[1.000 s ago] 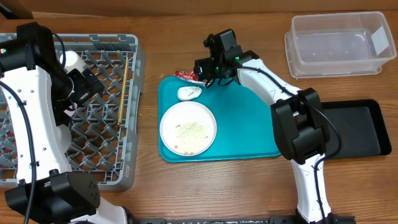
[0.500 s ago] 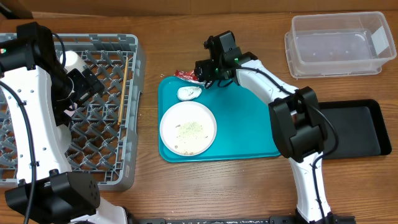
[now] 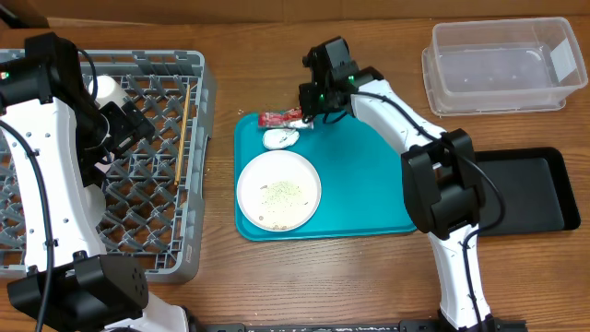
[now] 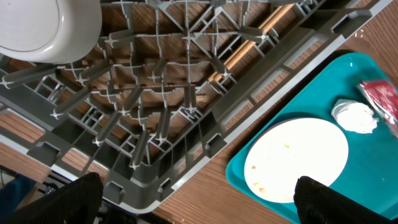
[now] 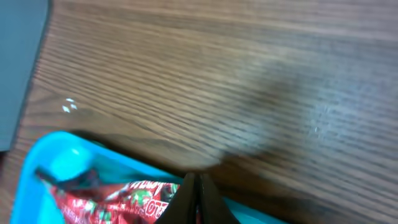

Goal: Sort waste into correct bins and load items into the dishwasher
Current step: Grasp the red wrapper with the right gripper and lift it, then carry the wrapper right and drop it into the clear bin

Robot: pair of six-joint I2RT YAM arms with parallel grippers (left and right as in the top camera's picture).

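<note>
The right gripper (image 3: 308, 114) hung over the far left corner of the teal rectangular plastic serving tray (image 3: 369, 184). Its two black fingers (image 5: 194, 190) were pressed together on one end of the small red printed wrapper (image 3: 279, 118). The wrapper stretched along the teal tray's far edge toward that corner. Whether it touched the tray's floor could not be told.

Just inside that same corner lay the crumpled white scrap (image 3: 280, 137), near the wrapper but apart from it. On the tray's left half sat the large white round plate (image 3: 300, 171), with loose white rice-like grains (image 3: 281, 192) scattered at its middle.

Left of the teal tray, across a strip of bare wood, stood the large square grey plastic dish rack (image 3: 199, 101) with its lattice floor. The wooden chopsticks (image 3: 182, 134) lay in it along the wall nearest the tray. A small white cup (image 3: 109, 89) rested farther from the tray, partly hidden by the left arm. The left gripper (image 4: 196, 186) hovered above the rack with its jaws spread wide, holding nothing.

Beyond the teal tray's far right corner sat the clear rectangular plastic tub (image 3: 498, 97). The shallow black rectangular tray (image 3: 539, 189) lay just right of the teal tray.
</note>
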